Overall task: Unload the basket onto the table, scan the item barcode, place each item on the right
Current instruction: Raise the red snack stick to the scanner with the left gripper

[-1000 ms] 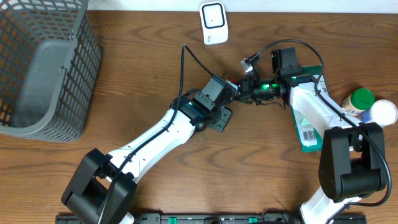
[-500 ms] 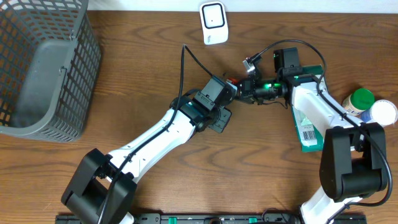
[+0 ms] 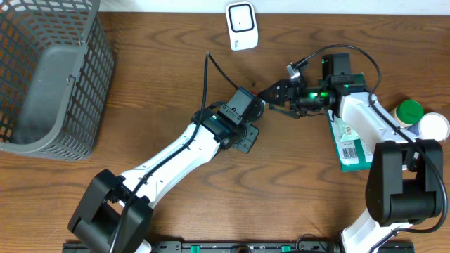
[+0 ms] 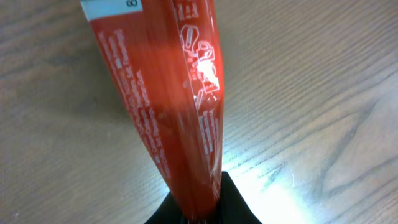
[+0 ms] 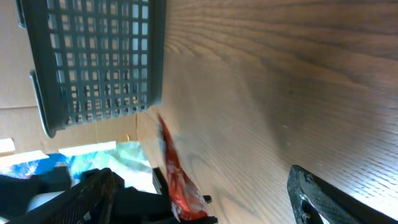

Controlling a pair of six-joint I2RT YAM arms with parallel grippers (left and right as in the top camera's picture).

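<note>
A red foil packet (image 4: 168, 93) stands on edge over the wood, its lower end pinched in my left gripper (image 4: 200, 214), which is shut on it. A white label patch (image 4: 112, 7) shows at the packet's top. From the right wrist view the same red packet (image 5: 177, 180) sits in the left arm's black jaws, between my right gripper's (image 5: 202, 177) widely spread fingers (image 5: 314, 193), which do not touch it. Overhead, the left gripper (image 3: 254, 105) and right gripper (image 3: 275, 95) meet at mid-table, below the white scanner (image 3: 241, 26).
A grey mesh basket (image 3: 49, 77) fills the far left. A green box (image 3: 351, 144) with a barcode label lies under the right arm. A green-capped bottle (image 3: 409, 111) and a white-capped one (image 3: 433, 126) stand at the right edge.
My right gripper has opened, let go of the packet and drawn back to the right. My left gripper has closed on the packet and now holds it alone.
</note>
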